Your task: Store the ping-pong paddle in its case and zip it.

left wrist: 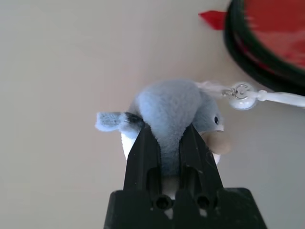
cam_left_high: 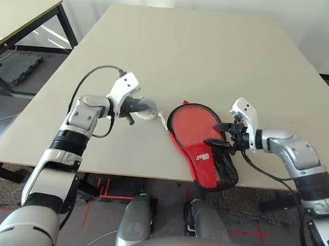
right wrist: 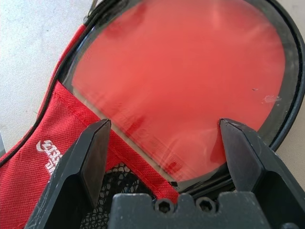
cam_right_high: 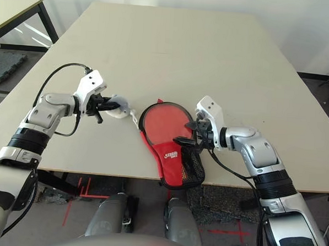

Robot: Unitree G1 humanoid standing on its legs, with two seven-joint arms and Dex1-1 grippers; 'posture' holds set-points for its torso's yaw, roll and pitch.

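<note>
Far half of table (cam_left_high: 213, 43) bare; case (cam_left_high: 207, 158) crowds near edge.

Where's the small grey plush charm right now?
In the head views the grey plush charm lies on the table just left of the case, tied to it by a white cord and pinched in the left gripper.

Left arm (cam_left_high: 69, 143): silver-grey forearm shell with black banded joints; white wrist housing (cam_left_high: 123, 90); a black cable loops from that housing back along the forearm.
Left gripper (left wrist: 167, 143): two matte black wedge-shaped fingers on a black block, with two recessed hex screws set just below the fingers.
Right arm (cam_left_high: 298, 157): matching silver shell, black ribbed collar, white wrist housing (cam_left_high: 245, 113) bearing small dark dots, possibly screws; a black cable hangs under the forearm.
Right gripper (right wrist: 164, 143): black angular fingers on a black base, with two hex screws centred between them.
</note>
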